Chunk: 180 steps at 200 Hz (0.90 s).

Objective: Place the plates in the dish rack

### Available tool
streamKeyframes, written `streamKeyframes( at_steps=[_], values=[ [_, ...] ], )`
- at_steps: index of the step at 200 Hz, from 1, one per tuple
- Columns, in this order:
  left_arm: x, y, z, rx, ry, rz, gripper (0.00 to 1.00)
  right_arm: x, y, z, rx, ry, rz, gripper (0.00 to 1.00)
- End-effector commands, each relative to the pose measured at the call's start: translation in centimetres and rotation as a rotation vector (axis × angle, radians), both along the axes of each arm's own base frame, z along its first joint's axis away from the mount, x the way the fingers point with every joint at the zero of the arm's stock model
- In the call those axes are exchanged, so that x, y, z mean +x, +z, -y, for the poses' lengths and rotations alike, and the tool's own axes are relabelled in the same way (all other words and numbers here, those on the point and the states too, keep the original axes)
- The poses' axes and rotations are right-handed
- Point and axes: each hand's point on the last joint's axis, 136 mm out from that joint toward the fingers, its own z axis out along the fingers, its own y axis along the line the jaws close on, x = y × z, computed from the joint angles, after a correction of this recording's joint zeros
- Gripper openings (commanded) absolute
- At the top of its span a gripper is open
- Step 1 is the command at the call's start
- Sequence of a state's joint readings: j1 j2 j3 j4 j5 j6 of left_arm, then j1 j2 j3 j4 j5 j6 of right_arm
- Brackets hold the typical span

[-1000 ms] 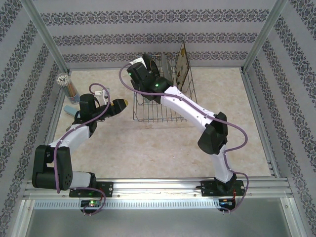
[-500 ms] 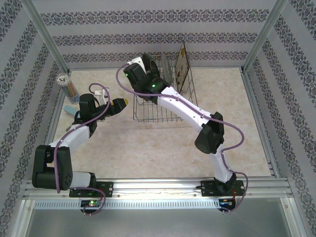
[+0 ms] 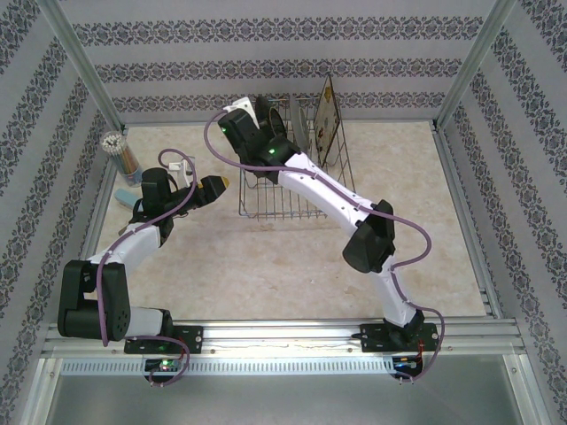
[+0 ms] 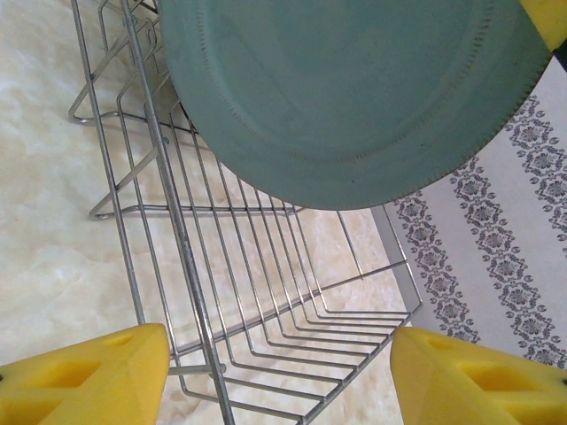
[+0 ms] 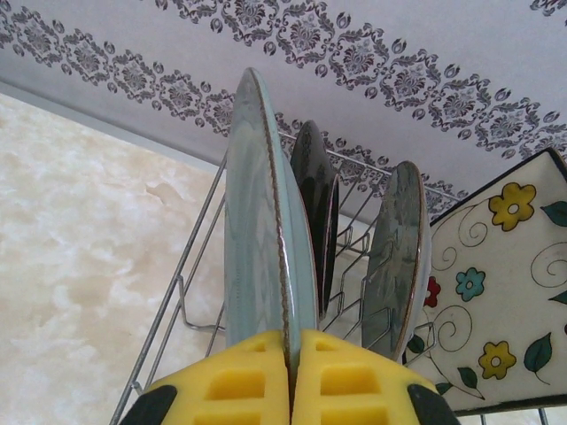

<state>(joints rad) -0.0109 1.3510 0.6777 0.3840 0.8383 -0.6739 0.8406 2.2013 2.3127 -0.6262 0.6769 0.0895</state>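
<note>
four plates stand on edge in the right wrist view, in a row along the dish rack (image 5: 177, 305). the light-blue plate (image 5: 257, 221) is at centre left, the dark-brown-rimmed plate (image 5: 314, 190) just right of it, the grey plate (image 5: 396, 248) right of centre and the square floral plate (image 5: 500, 283) at the right edge.

right gripper (image 5: 290, 372), bottom centre: yellow pads (image 5: 239, 381) pinched onto the light-blue plate's rim, plate upright. cannot tell whether its lower edge sits between tines.

left gripper (image 4: 279, 376): spread wide, one yellow fingertip in each lower corner of the left wrist view, holding nothing. rack wire and pale table (image 4: 53, 221) lie beyond, with the light-blue plate across the upper frame.

top view: the left gripper is just left of the rack and apart from it. the square floral plate leans at the rack's upper right.
</note>
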Motion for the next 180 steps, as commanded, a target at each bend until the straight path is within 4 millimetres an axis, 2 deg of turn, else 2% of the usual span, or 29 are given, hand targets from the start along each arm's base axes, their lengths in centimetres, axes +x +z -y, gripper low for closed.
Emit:
streamKeyframes(
  at_steps=[1, 74, 102, 180],
  values=[
    [0.1, 0.7, -0.1, -0.014, -0.015, 0.042, 0.67, 1.1, 5.3, 0.5, 0.078, -0.069, 0.153, 0.0],
    [1.0, 2.0, -0.6, -0.06, 0.017, 0.08, 0.67, 2.0, 4.7, 0.9, 0.133, -0.163, 0.172, 0.0],
    [1.1, 1.9, -0.5, -0.073, 0.015, 0.079, 0.67, 2.5, 4.6, 1.2, 0.134, -0.211, 0.2, 0.0],
    [1.2, 1.2, -0.3, -0.092, 0.005, 0.067, 0.67, 3.5, 3.6, 0.4, 0.114, -0.246, 0.227, 0.0]
  ],
)
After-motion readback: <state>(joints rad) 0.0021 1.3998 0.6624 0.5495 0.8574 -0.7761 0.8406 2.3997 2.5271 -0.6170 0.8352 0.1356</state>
